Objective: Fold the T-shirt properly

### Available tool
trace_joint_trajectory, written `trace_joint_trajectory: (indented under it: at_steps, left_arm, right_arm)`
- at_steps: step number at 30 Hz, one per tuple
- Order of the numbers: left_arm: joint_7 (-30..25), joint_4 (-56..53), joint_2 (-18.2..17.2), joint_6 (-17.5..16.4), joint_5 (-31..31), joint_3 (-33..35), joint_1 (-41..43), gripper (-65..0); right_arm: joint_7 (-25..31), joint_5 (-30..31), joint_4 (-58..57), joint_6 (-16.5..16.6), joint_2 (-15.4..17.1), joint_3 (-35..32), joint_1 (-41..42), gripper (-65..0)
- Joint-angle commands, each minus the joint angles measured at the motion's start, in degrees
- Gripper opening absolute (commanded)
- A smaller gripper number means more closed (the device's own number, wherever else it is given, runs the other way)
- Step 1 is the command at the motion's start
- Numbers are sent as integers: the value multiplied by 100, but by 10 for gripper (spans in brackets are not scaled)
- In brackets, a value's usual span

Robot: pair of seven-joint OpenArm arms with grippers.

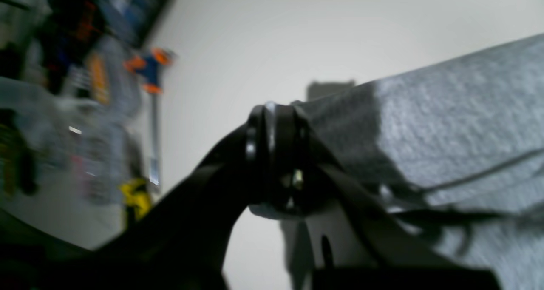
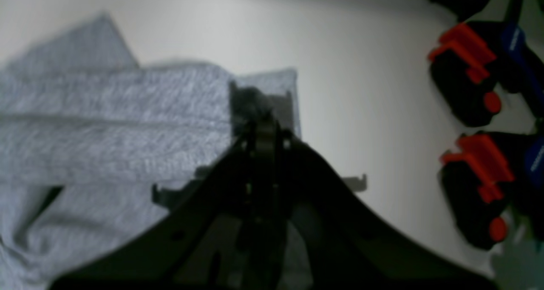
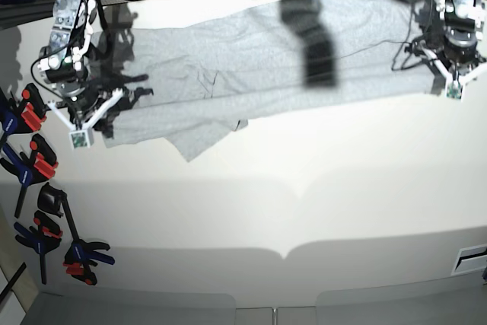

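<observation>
The T-shirt is light heather-grey and lies stretched in a long band across the far half of the white table, one flap hanging toward me near the middle. No lettering shows. My right gripper is at the band's left end, shut on the T-shirt's corner; its wrist view shows the jaws closed with the T-shirt spreading left. At the right end, my left gripper is shut on the other edge. In the left wrist view a sliver of cloth sits between the closed fingertips, and the T-shirt runs right.
Several black clamps with red and blue parts lie along the table's left edge, close to my right gripper. A dark shadow band crosses the shirt. Blurred clutter and an orange-blue clamp sit beyond the table.
</observation>
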Motion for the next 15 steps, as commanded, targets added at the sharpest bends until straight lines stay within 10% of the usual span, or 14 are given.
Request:
trace_joint_trajectory:
  at_steps: [1, 7, 11, 15]
  left_arm:
    - [-52, 105, -94, 101, 28, -42, 46, -650]
    - [-48, 105, -87, 103, 13, -42, 339, -650]
    - [-55, 105, 20, 103, 13, -42, 369, -606]
    - [-57, 105, 164, 103, -44, -39, 369, -548]
  right_arm:
    - [98, 11, 120, 63, 87, 50, 4, -650]
    - [-225, 17, 120, 59, 61, 50, -236, -645]
    - [-240, 42, 120, 57, 61, 50, -208, -376]
    - [-92, 428, 120, 59, 63, 50, -133, -346]
